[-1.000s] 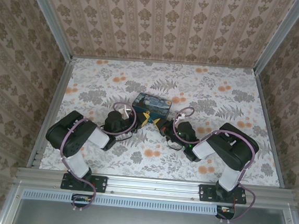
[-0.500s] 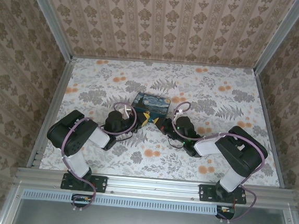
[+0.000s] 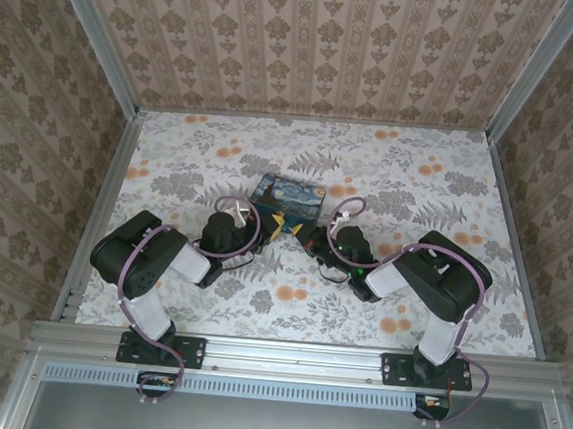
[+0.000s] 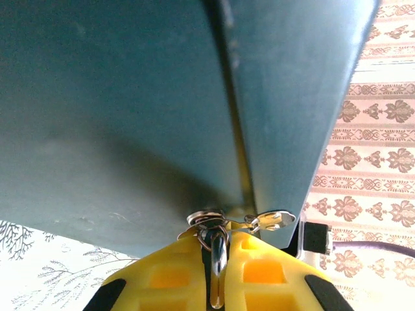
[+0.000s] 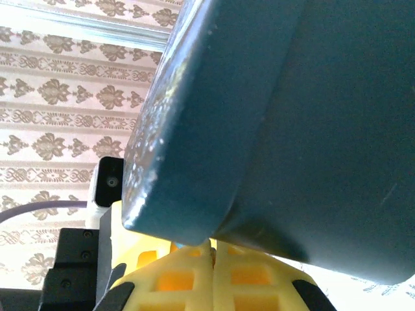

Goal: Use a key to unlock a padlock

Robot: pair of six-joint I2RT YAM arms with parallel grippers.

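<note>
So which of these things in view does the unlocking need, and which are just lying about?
For the job: key, pinched in the shut left hand; right hand, also shut; dark-blue painted box.
Just there: flowered table.

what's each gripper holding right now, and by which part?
Left gripper pinches the key by its thin flat end; the ringed end pokes out by the box. Right gripper is shut, but whether it holds anything can't be told.
</note>
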